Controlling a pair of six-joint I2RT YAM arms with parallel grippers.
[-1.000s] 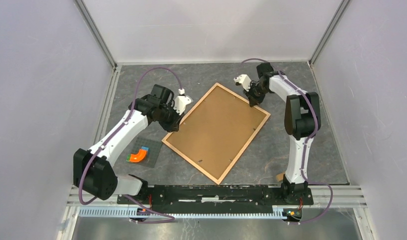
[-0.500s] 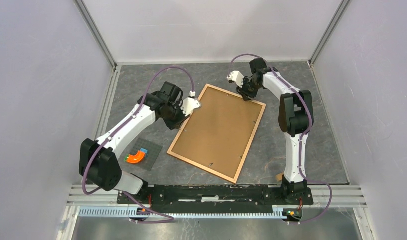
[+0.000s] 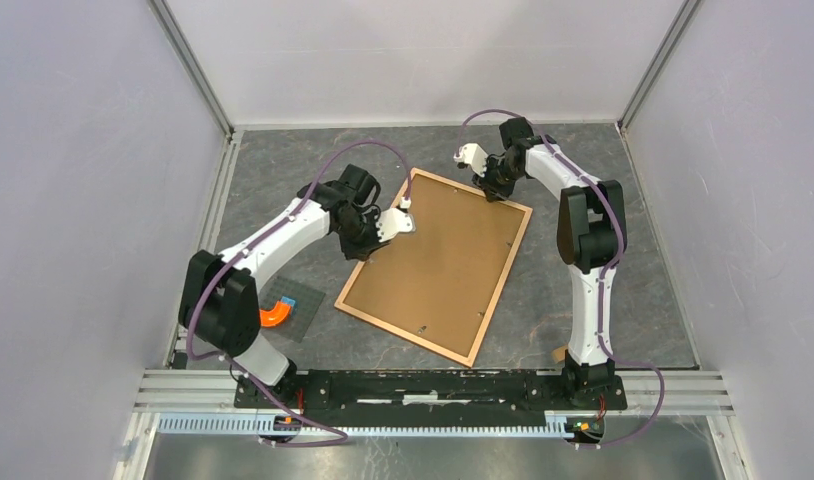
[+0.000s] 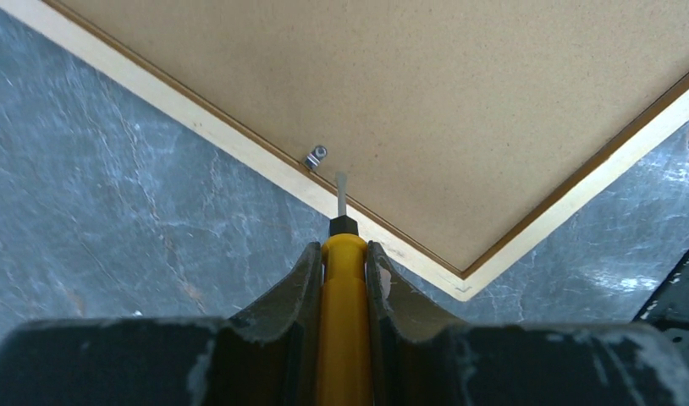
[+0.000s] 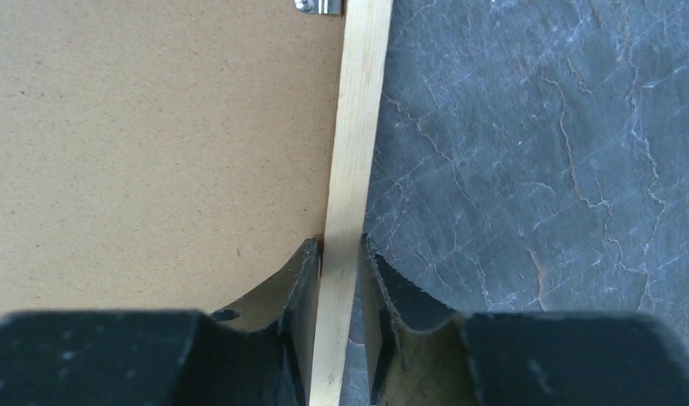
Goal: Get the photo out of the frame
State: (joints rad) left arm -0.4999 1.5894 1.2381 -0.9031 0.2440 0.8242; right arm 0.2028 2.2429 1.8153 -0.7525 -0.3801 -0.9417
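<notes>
So, quick update: at the lower left of the top view, the grey plate (image 3: 305,303) with its orange block (image 3: 271,316) is now half tucked behind the elbow of the left arm (image 3: 283,225), because that arm has swung in toward the middle. The left gripper (image 4: 343,249) is clenched on a yellow screwdriver (image 4: 343,321). Its tip now sits just beside a small metal clip (image 4: 316,156) on the upper-left edge of the frame (image 3: 438,265). The frame has been swivelled from a diamond pose to nearly upright in the centre of the view. It's lying face down with the brown backing board (image 4: 460,101) up, so the photo isn't visible, presumably still under that board. At the upper right, the right gripper (image 5: 341,245) has gone from pinched shut to parted, and its jaws now straddle the frame's wooden rail and look snug against it. My read: right gripper steadies the frame, left is lined up to lever the first clip. Nothing looks undone yet.
</notes>
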